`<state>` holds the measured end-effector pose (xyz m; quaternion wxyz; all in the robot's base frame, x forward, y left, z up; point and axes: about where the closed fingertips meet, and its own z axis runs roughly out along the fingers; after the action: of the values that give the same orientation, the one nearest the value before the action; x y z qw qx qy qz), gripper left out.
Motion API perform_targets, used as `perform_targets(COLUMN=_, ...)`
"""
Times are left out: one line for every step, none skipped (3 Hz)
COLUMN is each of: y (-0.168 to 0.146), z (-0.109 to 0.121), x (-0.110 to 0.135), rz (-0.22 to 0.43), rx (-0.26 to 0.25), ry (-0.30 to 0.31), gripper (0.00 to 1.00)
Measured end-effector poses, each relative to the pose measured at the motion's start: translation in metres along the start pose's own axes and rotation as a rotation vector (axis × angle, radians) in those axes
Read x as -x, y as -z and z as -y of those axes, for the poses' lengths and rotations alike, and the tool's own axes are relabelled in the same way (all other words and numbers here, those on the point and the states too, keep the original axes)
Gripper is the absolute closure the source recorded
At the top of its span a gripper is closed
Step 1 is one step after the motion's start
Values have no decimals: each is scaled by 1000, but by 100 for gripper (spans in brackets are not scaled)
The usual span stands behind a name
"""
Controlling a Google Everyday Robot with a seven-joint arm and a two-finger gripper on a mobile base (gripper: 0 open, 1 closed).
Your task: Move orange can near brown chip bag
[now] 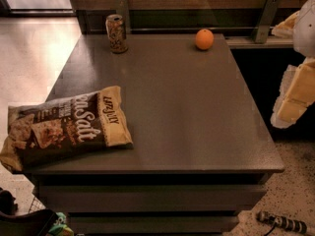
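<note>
The orange can (116, 32) stands upright at the back left of the dark grey table (197, 112). The brown chip bag (64, 127), with white "Sea Salt" lettering and tan ends, lies flat at the front left corner and hangs slightly over the left edge. The can is well apart from the bag, across the table's depth. My gripper (295, 95), white and tan, hangs at the right edge of the view, beyond the table's right side, far from both the can and the bag. It holds nothing that I can see.
An orange fruit (204, 39) sits at the back of the table, right of centre. A ledge with metal brackets (266, 18) runs behind the table. A speckled floor lies to the right, with a small object (283, 222) on it.
</note>
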<state>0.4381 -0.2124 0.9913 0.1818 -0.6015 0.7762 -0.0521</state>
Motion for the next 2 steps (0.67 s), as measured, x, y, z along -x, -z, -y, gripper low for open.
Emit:
perform_targets(y=0, z=0, x=0, rz=0, rx=0, ry=0, gripper=0)
perform_targets(y=2, z=9, x=-5, rz=3, rx=-19, ry=-20, gripper=0)
